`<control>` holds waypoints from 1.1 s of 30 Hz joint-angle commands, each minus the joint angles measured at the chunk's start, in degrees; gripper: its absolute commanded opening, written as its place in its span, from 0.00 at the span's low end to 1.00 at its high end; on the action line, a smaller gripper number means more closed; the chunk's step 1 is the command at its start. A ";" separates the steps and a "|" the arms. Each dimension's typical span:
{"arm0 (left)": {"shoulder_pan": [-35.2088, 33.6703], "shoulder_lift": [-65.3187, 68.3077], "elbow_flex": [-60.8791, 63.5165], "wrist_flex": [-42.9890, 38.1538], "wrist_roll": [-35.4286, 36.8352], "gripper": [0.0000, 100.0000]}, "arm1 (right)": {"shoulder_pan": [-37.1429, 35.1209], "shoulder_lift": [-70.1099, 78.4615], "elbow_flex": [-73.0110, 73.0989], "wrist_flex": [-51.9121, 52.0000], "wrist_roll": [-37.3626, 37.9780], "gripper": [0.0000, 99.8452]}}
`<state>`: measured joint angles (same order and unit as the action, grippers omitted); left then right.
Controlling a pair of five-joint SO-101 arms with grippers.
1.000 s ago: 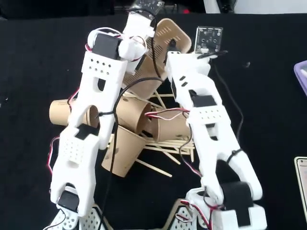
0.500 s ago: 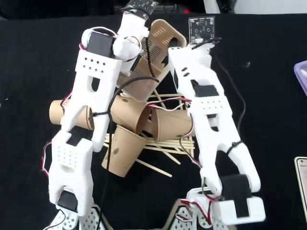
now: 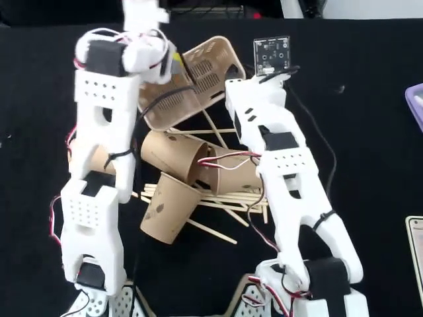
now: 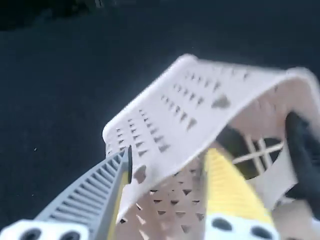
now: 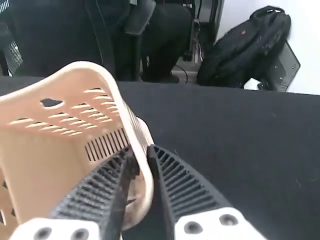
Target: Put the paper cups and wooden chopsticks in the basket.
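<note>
The basket (image 3: 205, 72) sits toward the far edge of the black surface (image 3: 370, 132), about midway along it. It is tipped steeply instead of standing flat, and the right arm has hold of it.

The left gripper (image 4: 167, 160) straddles one perforated wall, its grey finger outside and its yellow finger inside, opening rather than grasping that wall. The right gripper (image 5: 141, 152) has its two black fingers clenched on the basket's rim, one on each side of the lip.

I judge the right arm holds it this way to bring its mouth toward the pile just on its near side, or else to set it upright, and I cannot tell which.

Nothing is in the basket yet, as far as the views show.

There is one basket and four paper cups, all lying on their sides around the middle of the surface:
- One cup (image 3: 173, 150) lies just in front of the basket.
- A second (image 3: 231, 173) lies beside it, under the right arm.
- A third (image 3: 164, 210) lies nearer the front edge.
- A fourth (image 3: 106, 162) is largely hidden behind the left arm.

The wooden chopsticks (image 3: 218, 198) lie loose and crossed beneath and between the cups. There are well over half a dozen, too overlapped for an exact count.
</note>
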<state>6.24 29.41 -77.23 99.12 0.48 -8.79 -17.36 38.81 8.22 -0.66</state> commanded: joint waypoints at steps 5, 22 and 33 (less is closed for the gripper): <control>-7.78 -5.36 -6.29 1.93 2.55 0.28 | -0.97 1.63 -1.54 -2.02 -0.62 0.01; -8.40 -45.19 72.84 -19.34 2.29 0.28 | -0.97 4.00 -4.44 -1.58 -0.35 0.01; -9.01 -56.35 106.24 -55.21 2.99 0.28 | -0.97 4.00 -4.18 1.05 -0.35 0.01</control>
<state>-1.85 -24.75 26.42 50.33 2.68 -9.49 -13.05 37.85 8.22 -0.75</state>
